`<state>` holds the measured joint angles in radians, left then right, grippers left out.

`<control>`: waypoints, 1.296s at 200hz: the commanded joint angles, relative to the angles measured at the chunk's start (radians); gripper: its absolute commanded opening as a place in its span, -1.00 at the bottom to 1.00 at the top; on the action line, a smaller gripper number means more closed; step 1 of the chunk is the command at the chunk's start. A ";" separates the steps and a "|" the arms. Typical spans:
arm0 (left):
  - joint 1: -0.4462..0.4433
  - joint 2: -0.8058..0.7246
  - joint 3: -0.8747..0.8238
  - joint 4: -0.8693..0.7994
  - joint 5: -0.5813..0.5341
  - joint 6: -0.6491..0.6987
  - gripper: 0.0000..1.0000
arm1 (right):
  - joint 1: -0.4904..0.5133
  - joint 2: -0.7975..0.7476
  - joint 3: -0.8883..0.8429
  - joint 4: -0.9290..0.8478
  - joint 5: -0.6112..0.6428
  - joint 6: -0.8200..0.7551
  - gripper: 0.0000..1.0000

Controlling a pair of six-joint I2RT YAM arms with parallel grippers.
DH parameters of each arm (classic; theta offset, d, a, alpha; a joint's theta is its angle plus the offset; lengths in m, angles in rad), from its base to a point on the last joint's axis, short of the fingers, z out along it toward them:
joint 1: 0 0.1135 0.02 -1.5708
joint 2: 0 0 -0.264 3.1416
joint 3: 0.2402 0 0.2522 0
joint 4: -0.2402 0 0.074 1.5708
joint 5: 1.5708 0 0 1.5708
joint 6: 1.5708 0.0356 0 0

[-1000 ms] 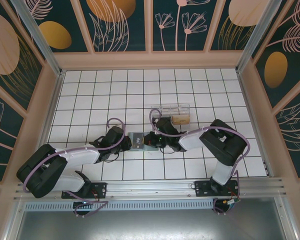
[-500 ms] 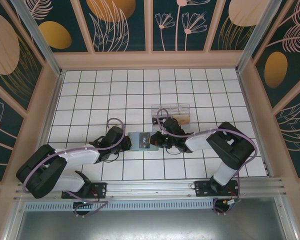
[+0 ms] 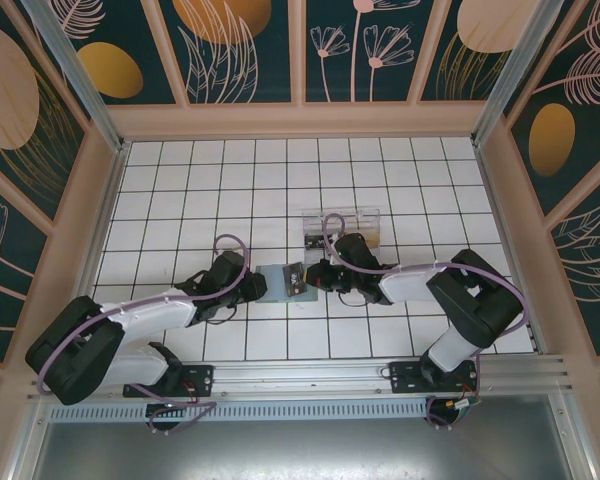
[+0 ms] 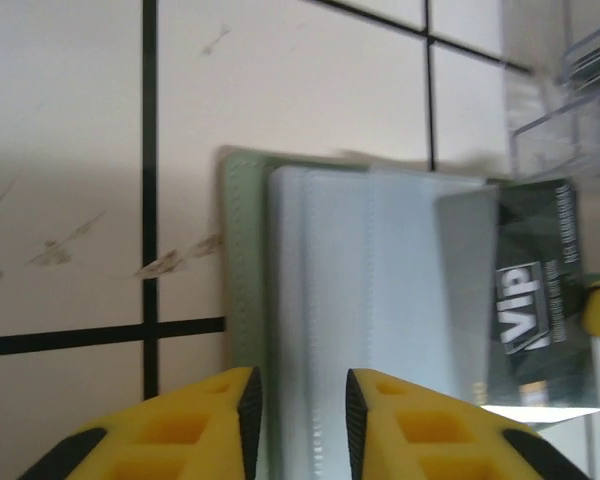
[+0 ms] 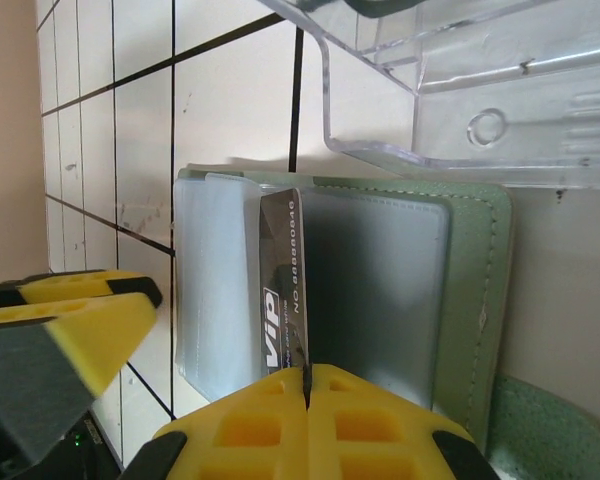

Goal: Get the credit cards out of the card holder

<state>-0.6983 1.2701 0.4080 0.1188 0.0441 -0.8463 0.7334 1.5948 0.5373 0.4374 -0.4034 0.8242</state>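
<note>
Grip status: right gripper [image 5: 307, 378] pinches the thin dark VIP credit card [image 5: 280, 290], fully out of the soft grey-green bifold card holder [image 5: 480, 300] on the white tiled table [image 4: 60, 150]. Card likely stiff, slick: hold its edge. Left gripper [image 4: 300, 398] slightly parted.

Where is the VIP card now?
In the top view the VIP card sits mid-table, pinched by the right gripper, over the open card holder beside the clear box.

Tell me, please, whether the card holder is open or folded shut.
Open. The card holder lies spread on the table, its clear sleeves exposed, and the right gripper pinches a dark credit card above them.
</note>
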 commanded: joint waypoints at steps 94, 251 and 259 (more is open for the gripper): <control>-0.043 0.140 0.085 0.141 0.125 -0.005 -0.67 | 0.017 0.043 -0.002 0.046 -0.055 -0.011 -1.00; -0.058 0.257 0.086 0.097 0.093 -0.017 -0.90 | 0.018 0.126 0.013 0.145 -0.112 0.020 -0.73; -0.058 0.255 0.086 0.096 0.092 -0.018 -0.90 | 0.018 0.125 0.013 0.140 -0.108 0.020 -0.84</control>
<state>-0.7486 1.4971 0.4923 0.2546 0.1478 -0.8577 0.7441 1.6966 0.5339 0.5476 -0.4946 0.8352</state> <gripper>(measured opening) 0.063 0.139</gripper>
